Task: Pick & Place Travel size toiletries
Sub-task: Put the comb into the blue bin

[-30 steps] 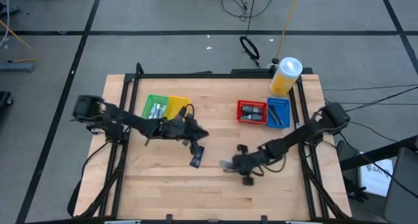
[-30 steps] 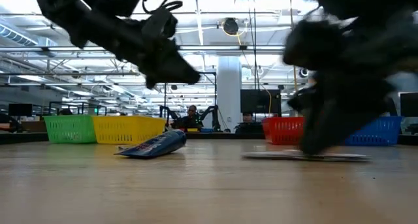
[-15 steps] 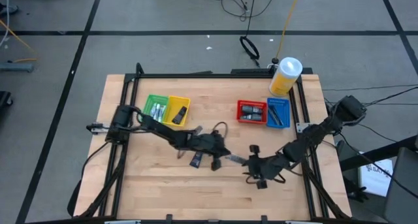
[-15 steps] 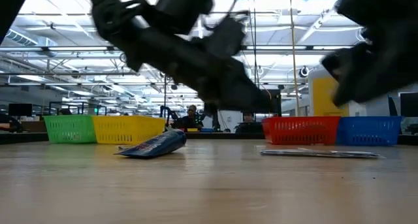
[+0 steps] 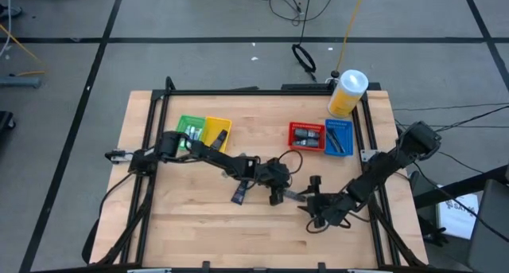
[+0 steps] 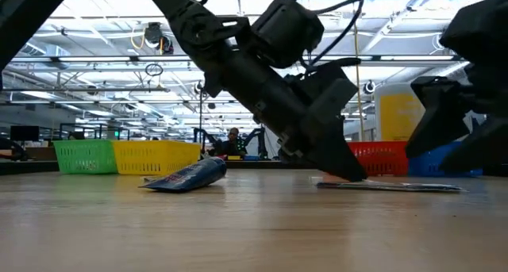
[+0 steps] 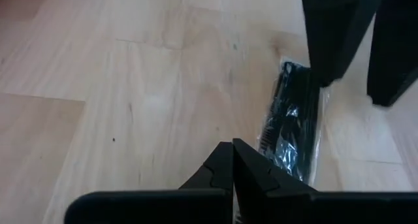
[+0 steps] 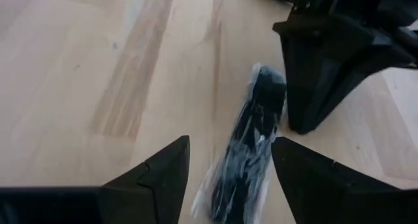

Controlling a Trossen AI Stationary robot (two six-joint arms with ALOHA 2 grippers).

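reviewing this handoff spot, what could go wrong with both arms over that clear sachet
1. The left gripper, jaws shut, and the right gripper, jaws open, both crowd the clear sachet of dark contents; the arms could collide.
2. The sachet lies flat on the wooden table, so the jaws may scrape the wood or slip off its film.
3. The blue tube lies close beside the left arm and could get knocked.

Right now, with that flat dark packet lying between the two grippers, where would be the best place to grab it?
Probably across its narrow width, near the end facing the open right gripper, coming down from above. The dark sachet lies flat on the table, so only its long edges offer purchase. The shut left gripper sits at its far end.
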